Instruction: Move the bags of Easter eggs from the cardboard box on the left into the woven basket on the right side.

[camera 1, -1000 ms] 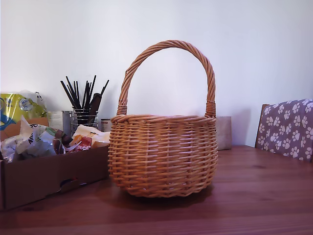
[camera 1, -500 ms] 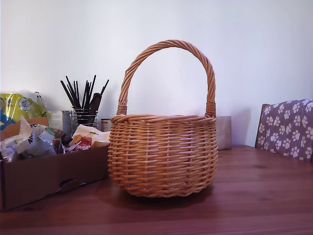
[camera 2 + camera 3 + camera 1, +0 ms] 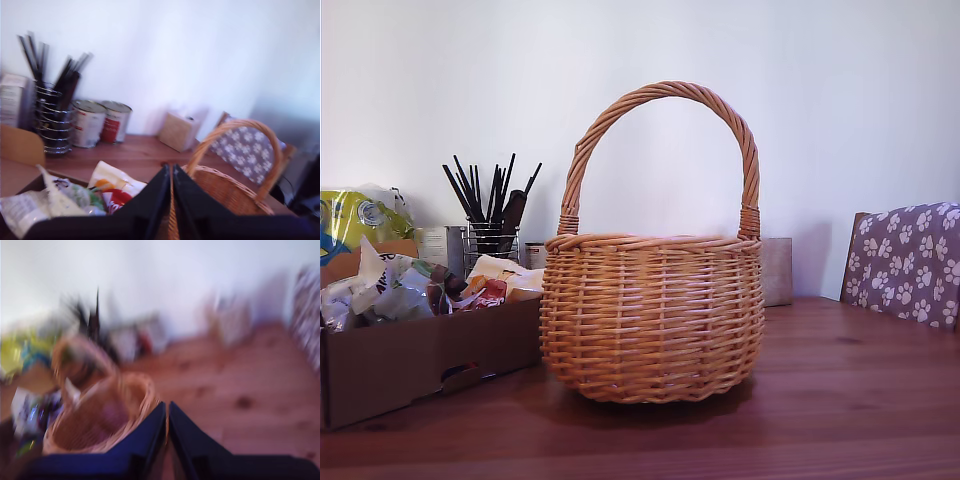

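The woven basket (image 3: 653, 318) stands mid-table in the exterior view, its tall handle arching upward. At the exterior view's left sits the low cardboard box (image 3: 420, 360), filled with several crinkly bags of Easter eggs (image 3: 415, 285) in white, green and orange-red. Neither arm shows in the exterior view. In the first wrist view my first gripper (image 3: 170, 169) is shut on nothing, high above the box edge, with bags (image 3: 65, 200) and the basket (image 3: 232, 187) beyond it. The second wrist view is blurred. My second gripper (image 3: 167, 406) is shut and empty, beside the basket (image 3: 97, 427).
A wire holder of black sticks (image 3: 490, 215) and a large yellow-green bag (image 3: 355, 215) stand behind the box. Two tins (image 3: 102, 122) and a small tan box (image 3: 778, 270) sit by the wall. A chair with a paw-print cover (image 3: 910, 260) is at the exterior view's right.
The bags in the box look the same as before. The basket and box stay where they were.
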You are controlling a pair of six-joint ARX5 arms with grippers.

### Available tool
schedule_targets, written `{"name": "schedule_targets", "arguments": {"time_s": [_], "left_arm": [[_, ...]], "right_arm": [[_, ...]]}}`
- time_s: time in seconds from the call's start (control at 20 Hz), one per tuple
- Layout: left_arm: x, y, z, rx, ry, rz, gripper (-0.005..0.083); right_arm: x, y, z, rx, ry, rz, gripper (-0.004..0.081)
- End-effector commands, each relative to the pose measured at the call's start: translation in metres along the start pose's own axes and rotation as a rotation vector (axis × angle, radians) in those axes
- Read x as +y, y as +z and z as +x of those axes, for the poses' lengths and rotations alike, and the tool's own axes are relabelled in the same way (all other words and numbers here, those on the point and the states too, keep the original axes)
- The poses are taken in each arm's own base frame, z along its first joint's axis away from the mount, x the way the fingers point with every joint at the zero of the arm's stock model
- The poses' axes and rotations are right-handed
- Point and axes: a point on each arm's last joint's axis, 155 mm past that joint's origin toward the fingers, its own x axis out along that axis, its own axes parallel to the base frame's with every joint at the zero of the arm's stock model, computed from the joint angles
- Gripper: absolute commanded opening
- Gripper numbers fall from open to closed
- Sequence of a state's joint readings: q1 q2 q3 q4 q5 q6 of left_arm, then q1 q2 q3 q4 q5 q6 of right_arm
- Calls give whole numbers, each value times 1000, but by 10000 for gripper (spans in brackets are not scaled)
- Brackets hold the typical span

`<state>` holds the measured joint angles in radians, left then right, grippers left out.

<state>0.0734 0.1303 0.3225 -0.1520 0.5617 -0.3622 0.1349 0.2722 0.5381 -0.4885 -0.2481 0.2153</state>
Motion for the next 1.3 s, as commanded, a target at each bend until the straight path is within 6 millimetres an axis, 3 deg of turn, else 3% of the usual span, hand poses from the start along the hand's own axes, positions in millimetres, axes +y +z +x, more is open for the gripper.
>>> {"name": "schedule_targets", "arguments": {"time_s": [0.0, 0.15, 0.55, 0.6, 0.7, 0.75, 0.9, 1.1, 1.25], "left_arm": [[2, -14, 4, 105, 2, 42, -23], [-1, -14, 9, 253, -4, 136, -23], [0, -30, 22, 677, -84, 257, 29], [-1, -35, 24, 719, -115, 277, 130], [-1, -48, 30, 786, -160, 310, 471], [2, -55, 34, 815, -167, 337, 553], [23, -65, 54, 856, -119, 489, 571], [49, -60, 91, 814, -78, 747, 575], [62, -60, 120, 768, -63, 813, 582]], "right_arm": [[10, 0, 1, 59, 41, -20, -12], [26, -6, 11, 150, 125, 55, -12], [32, -18, 30, 232, 176, 1, -12], [34, -20, 32, 244, 184, -8, -12], [37, -24, 36, 267, 195, -7, -12], [38, -27, 38, 280, 199, -7, -12], [39, -34, 43, 315, 206, -7, -12], [39, -40, 48, 341, 210, -4, -12], [39, -36, 53, 324, 214, -9, -12]]}}
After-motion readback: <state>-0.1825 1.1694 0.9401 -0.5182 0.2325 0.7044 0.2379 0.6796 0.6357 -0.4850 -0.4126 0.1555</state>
